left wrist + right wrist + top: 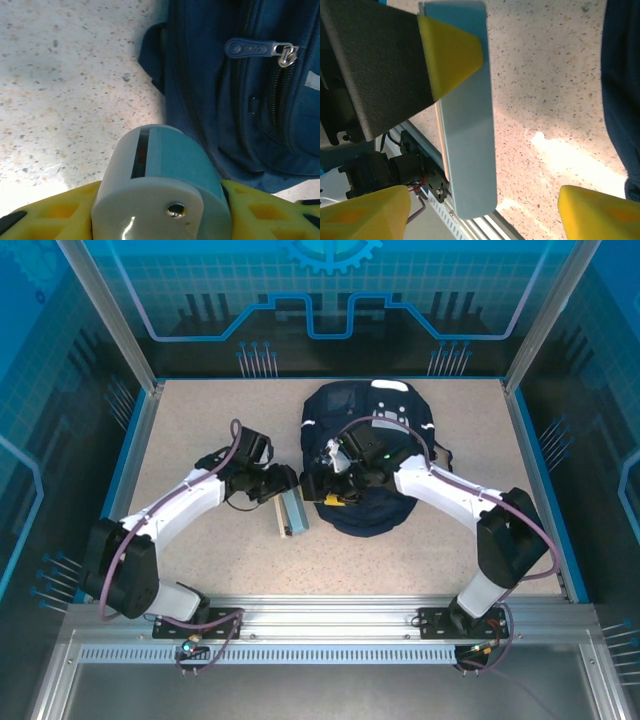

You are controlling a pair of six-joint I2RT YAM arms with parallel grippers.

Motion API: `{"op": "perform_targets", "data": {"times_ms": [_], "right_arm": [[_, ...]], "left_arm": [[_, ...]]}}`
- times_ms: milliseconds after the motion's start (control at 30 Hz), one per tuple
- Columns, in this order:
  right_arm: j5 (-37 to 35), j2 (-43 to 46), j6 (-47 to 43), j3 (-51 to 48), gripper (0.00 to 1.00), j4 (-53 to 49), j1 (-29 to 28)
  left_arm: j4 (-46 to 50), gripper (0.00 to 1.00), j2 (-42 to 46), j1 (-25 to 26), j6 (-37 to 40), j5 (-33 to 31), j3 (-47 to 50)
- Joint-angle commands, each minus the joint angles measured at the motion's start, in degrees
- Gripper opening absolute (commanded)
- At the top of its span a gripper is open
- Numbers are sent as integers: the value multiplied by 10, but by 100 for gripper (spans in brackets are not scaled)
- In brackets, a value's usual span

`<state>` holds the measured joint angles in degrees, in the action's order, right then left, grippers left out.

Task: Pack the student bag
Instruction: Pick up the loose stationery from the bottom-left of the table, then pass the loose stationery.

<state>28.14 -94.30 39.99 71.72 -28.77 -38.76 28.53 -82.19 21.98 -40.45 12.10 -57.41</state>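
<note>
Bases of both arms sit bolted to a slotted metal rail (pixel 330 625) along the near edge of the speckled surface (pixel 200 440). Just beyond it, near the middle, is a pale blue case (pixel 291 513), its long side running near to far. I cannot tell whether it rests on the surface or hangs just off it. The left end effector (pixel 283 484) pinches the case's far end, with yellow fingers (pixel 47 217) pressed against either side. Just to the right, the right end effector (pixel 336 490) hangs over the near left rim of the student bag (pixel 375 515), its fingertips (pixel 365 212) spread wide. The case and the left fingers stand directly before it. The student bag lies flat from the middle to the far edge, slightly toward the right side, its zip pull (pixel 250 48) close beside the case. Blue panels (pixel 330 300) wall the far edge.
</note>
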Motion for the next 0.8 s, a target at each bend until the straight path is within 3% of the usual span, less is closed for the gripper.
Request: {"op": "perform_targets", "data": {"times_ms": [0, 200, 533, 633, 767], "right_arm": [[47, -10, -6, 4, 76, 28, -8], [54, -31, -9, 3, 68, 36, -16], [58, -64, -17, 27, 66, 42, -16], [59, -72, -10, 39, 59, 50, -15], [55, -74, 5, 46, 40, 62, -12]], "left_arm": [[-23, 45, -12, 7, -8, 44, -28], [-20, 45, -34, 7, -31, 40, -52], [-23, 44, -41, 7, -33, 65, -66], [-22, 45, -39, 7, -33, 72, -67], [-17, 48, -34, 7, -37, 73, -76]]}}
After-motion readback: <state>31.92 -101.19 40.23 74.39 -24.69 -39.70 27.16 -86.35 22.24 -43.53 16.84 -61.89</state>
